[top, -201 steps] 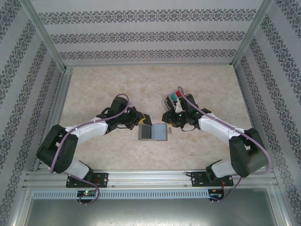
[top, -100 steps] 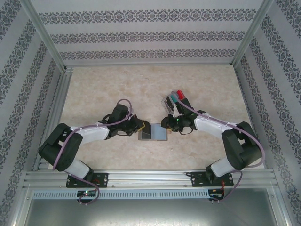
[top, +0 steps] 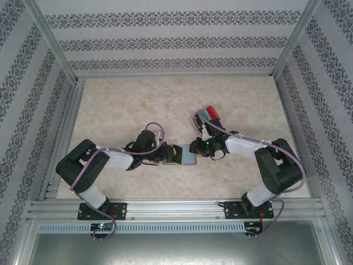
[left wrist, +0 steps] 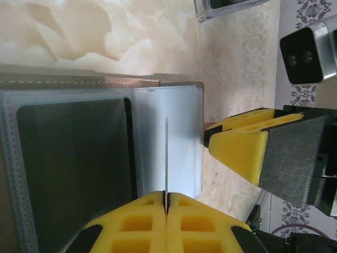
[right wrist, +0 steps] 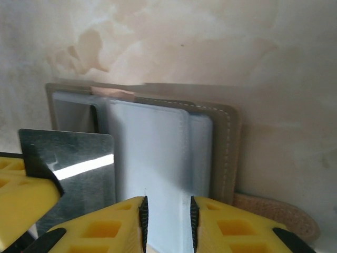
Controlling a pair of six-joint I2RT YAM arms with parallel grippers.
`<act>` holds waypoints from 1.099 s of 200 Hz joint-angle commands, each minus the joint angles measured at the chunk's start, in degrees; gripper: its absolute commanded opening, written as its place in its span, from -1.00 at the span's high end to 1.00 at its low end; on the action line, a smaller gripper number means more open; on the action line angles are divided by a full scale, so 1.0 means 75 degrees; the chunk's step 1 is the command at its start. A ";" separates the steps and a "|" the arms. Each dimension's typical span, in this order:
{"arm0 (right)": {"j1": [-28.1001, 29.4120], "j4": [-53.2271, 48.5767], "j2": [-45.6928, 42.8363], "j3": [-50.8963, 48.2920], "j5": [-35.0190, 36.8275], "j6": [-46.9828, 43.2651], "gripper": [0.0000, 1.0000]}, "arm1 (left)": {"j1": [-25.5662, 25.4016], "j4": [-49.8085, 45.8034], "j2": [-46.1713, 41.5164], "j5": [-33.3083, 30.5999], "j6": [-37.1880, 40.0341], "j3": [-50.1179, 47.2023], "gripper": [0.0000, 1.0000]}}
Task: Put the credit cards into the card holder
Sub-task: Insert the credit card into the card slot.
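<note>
Nearest the bases, the left gripper [left wrist: 166,203] is clamped on a dark grey card [right wrist: 68,163], held on edge over the light inner panel of the open card holder [right wrist: 152,153], which lies flat on the table [top: 138,99]. The right gripper [right wrist: 166,208], jaws slightly apart, sits at the holder's right edge. Farther back, red and teal cards [top: 208,114] lie in a clear tray [left wrist: 231,8]. Likely risks: the card's edge misses the sleeve mouth and skids over the plastic, or the holder, if not pinned, slides or folds under the push.
</note>
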 commanded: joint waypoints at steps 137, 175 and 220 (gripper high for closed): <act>0.0020 0.0048 0.0506 -0.0220 0.0324 -0.0173 0.43 | -0.0453 0.1801 0.1108 -0.0927 -0.0345 -0.0144 1.00; 0.0020 0.0048 0.0533 -0.0208 0.0351 -0.0153 0.44 | -0.0639 0.1984 0.1211 -0.1078 -0.0469 -0.0250 1.00; 0.0020 0.0038 0.0578 -0.0186 0.0364 -0.0174 0.44 | -0.0750 0.1193 0.1059 -0.1001 -0.0331 -0.0001 0.93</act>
